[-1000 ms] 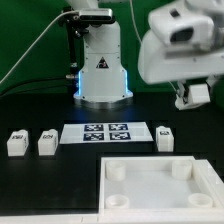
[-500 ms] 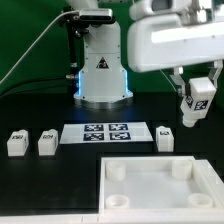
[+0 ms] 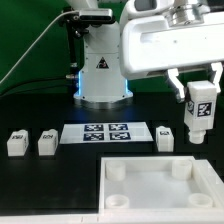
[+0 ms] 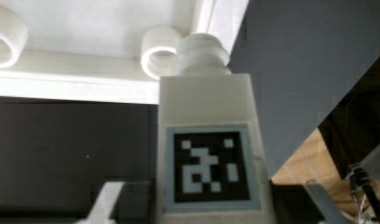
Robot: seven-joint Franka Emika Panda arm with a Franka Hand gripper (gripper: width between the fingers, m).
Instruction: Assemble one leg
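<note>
The pincer (image 3: 200, 90) is clamped on the upper end of the leg (image 3: 201, 115), a finger on each opposite side, so the post hangs in the air, clear of the desk (image 3: 40, 190). The leg's long axis stands upright, with its tagged face toward the exterior camera. In the wrist view its rounded plug end points up the picture, toward the white top (image 3: 150, 190). The leg hangs above and just beyond the top's far corner on the exterior view's right, near the socket (image 3: 182, 170) there. Gripping it high probably leaves the plug free to enter that socket. Past the top's far edge lie the marker board (image 3: 108, 132) and three other legs (image 3: 165, 137), all untouched.
</note>
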